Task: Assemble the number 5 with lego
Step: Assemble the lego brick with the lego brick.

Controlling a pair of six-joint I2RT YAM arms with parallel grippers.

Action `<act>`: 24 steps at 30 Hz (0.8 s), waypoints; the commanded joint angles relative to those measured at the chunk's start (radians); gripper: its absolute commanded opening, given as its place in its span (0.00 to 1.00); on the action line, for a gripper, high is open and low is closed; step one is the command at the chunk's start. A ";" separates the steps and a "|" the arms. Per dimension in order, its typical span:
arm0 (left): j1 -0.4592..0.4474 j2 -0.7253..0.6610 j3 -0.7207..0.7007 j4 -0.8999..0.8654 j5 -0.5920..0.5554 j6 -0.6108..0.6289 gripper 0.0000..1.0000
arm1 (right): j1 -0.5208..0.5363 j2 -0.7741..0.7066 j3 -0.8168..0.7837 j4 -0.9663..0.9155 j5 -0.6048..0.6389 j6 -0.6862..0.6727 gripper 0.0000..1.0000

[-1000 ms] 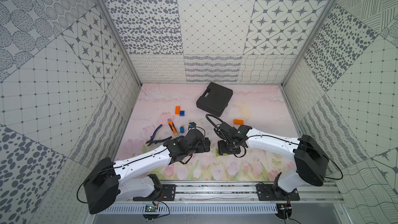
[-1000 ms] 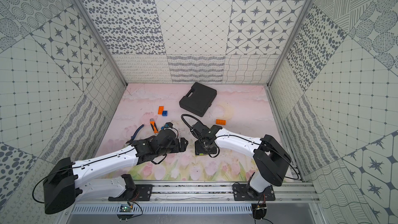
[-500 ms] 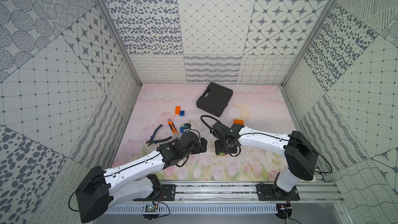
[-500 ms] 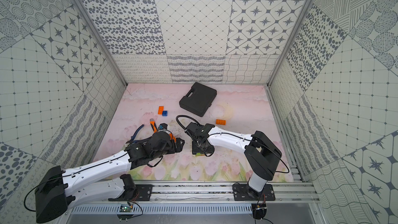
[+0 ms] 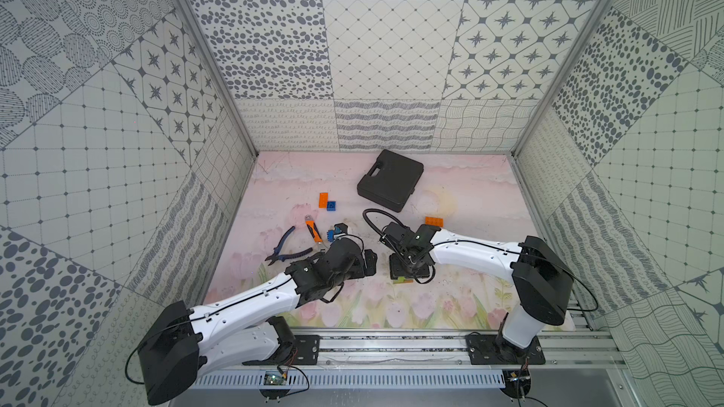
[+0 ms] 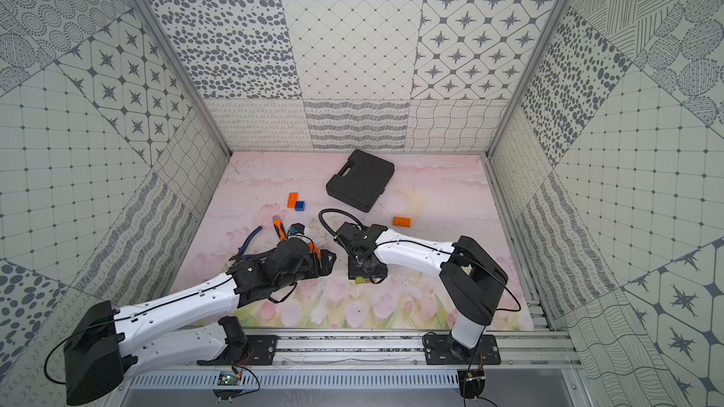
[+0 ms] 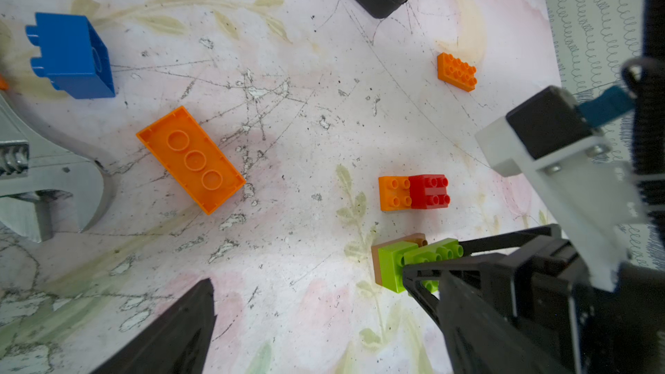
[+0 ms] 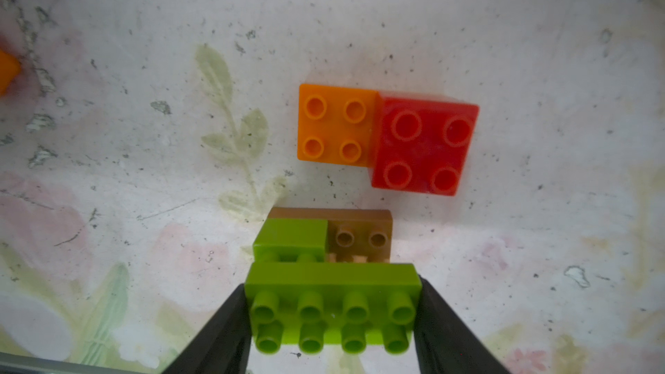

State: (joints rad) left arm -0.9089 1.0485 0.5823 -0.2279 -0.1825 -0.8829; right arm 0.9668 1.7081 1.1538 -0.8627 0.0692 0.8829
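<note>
Ahead of the right gripper point(image 8: 333, 314), half-closed on the long brick point(image 8: 333, 277), the stack point(image 8: 291, 235) likely needs it pressed down.

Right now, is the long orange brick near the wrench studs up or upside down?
Upside down: in the left wrist view the long orange brick shows a hollow underside with three round tubes, no studs.

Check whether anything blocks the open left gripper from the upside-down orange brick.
Nothing visible does: only bare mat lies between the left gripper and the upside-down orange brick. The wrench lies beside it, apart.
</note>
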 commanded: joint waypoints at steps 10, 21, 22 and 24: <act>0.010 0.016 0.014 0.032 0.001 0.000 1.00 | 0.007 0.068 0.012 -0.007 0.020 0.001 0.59; 0.010 0.016 0.026 0.010 -0.003 0.002 1.00 | 0.027 0.137 0.055 -0.060 0.045 -0.002 0.59; 0.009 0.017 0.025 0.012 -0.003 0.002 1.00 | 0.029 0.144 0.061 -0.067 0.049 -0.001 0.59; 0.010 0.018 0.027 0.008 -0.004 0.002 1.00 | 0.028 0.157 0.067 -0.078 0.051 -0.003 0.59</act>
State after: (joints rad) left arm -0.9089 1.0634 0.5976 -0.2279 -0.1822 -0.8833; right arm 0.9871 1.7969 1.2324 -0.9268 0.0986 0.8829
